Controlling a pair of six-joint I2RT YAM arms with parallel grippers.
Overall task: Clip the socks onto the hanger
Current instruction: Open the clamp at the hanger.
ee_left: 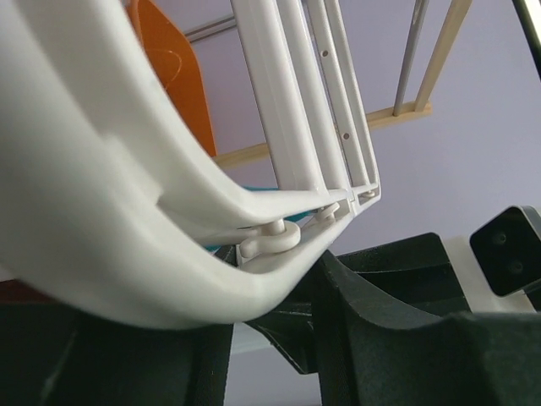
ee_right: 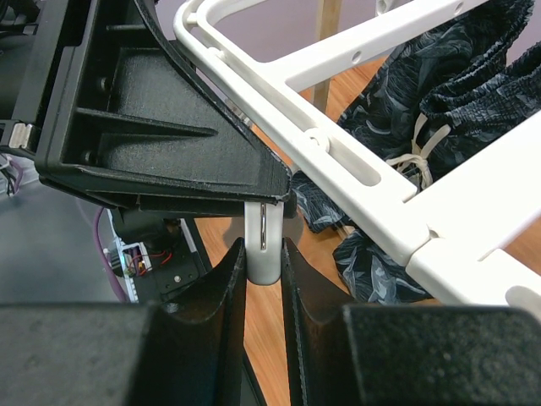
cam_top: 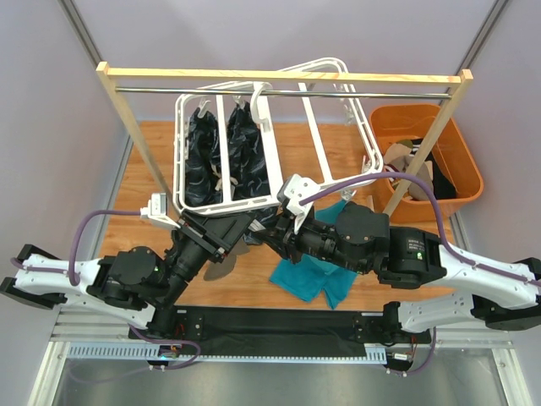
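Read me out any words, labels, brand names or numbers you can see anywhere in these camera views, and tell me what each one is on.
There is no readable text in any view. The white hanger, the orange bin, the wooden rack and the white clip pinched in the right hand all show plain surfaces with no print, label or number. The black arm casings show no legible marking either.

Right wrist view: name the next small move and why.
Probably open the right pincer off the small white plastic clip it pinches: no sock is at the clip, the teal sock lies on the wooden table, and the left pincer is closing on the white plastic hanger.
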